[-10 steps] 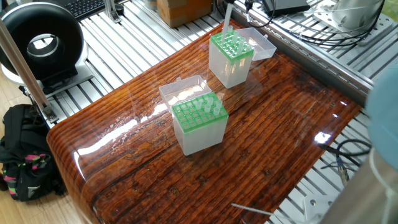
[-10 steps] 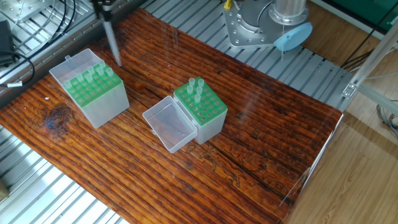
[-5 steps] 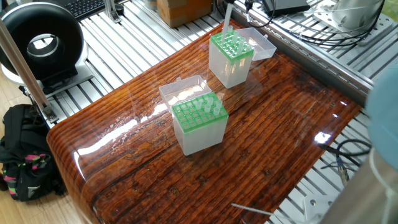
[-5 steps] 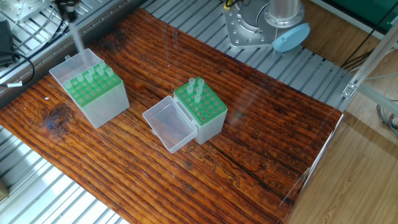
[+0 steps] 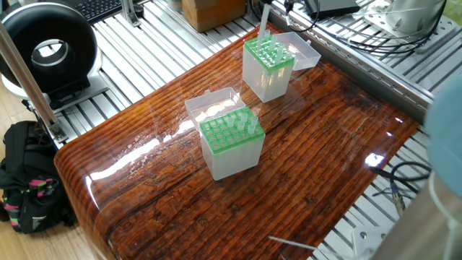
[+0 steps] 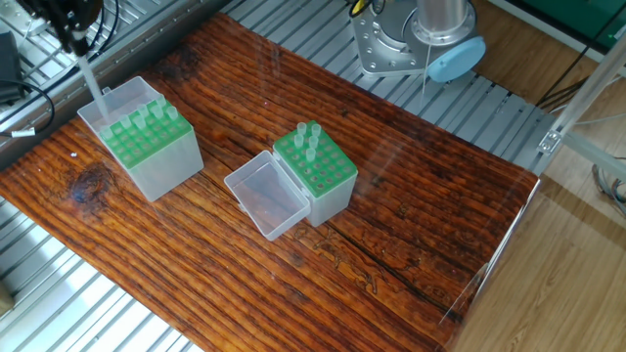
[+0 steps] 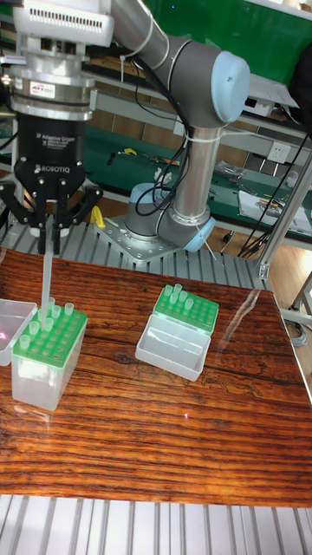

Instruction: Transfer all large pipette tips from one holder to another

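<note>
a: wood-grain tabletop (image 7: 173,451), aluminium rails all round. how do the jaws stand?

b: narrow, pinched on 1 large pipette tip (image 7: 46,282) at its top end. the gripper (image 7: 49,232) hangs at 9 o'clock in the tall fixed view, and the tip's long axis runs straight down from it, near upright.

a: and under the tip?

b: its point is just above the back edge of the left holder (image 7: 48,360), the green-topped box at 9 o'clock, or perhaps already in a hole; i cannot tell which. a few other tips already stand in that rack's rear rows.

a: so the hole lies at 6 o'clock from the jaws?

b: yes, directly below, axis in line with the hole. i'd judge the next move is a plain descent, then release. a slight tilt could catch the tip on the green plate.

a: the other box?

b: the right holder (image 7: 186,314) sits well apart at 3 o'clock from the first, lid (image 7: 172,347) folded open, with about 4 tips at its back corner. those remain to be moved, so the job looks well along but unfinished.
</note>
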### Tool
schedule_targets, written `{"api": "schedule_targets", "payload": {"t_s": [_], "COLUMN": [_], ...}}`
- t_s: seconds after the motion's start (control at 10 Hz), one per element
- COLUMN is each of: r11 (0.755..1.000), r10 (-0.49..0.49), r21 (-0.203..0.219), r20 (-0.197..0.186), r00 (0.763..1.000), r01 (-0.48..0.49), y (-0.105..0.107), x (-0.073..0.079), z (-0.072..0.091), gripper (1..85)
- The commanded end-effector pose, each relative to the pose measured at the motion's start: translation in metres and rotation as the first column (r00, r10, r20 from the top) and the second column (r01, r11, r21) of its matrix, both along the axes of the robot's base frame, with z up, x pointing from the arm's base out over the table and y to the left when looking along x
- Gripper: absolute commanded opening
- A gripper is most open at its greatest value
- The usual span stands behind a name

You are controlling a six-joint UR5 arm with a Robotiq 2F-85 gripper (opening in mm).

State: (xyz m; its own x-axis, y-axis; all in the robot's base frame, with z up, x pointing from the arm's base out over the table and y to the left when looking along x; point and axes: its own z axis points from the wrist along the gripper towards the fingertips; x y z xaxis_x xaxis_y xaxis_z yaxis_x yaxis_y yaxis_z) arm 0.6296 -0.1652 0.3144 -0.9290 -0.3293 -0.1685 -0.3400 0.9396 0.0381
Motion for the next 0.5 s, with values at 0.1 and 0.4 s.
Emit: {"api": "schedule_targets", "payload": {"t_s": [0.1,0.4], "r11": [1.000,1.000], "r10": [0.008,0.007], "r21": [0.020,-0.007], "r20": [0.015,-0.002], "r00": [1.000,1.000], "r01": [-0.009,-0.007], "y": [0.0026,-0.0044], "x": [0.0072,0.0029], "z": [-0.0019,-0.0033], "gripper": [1.7,1.7]}}
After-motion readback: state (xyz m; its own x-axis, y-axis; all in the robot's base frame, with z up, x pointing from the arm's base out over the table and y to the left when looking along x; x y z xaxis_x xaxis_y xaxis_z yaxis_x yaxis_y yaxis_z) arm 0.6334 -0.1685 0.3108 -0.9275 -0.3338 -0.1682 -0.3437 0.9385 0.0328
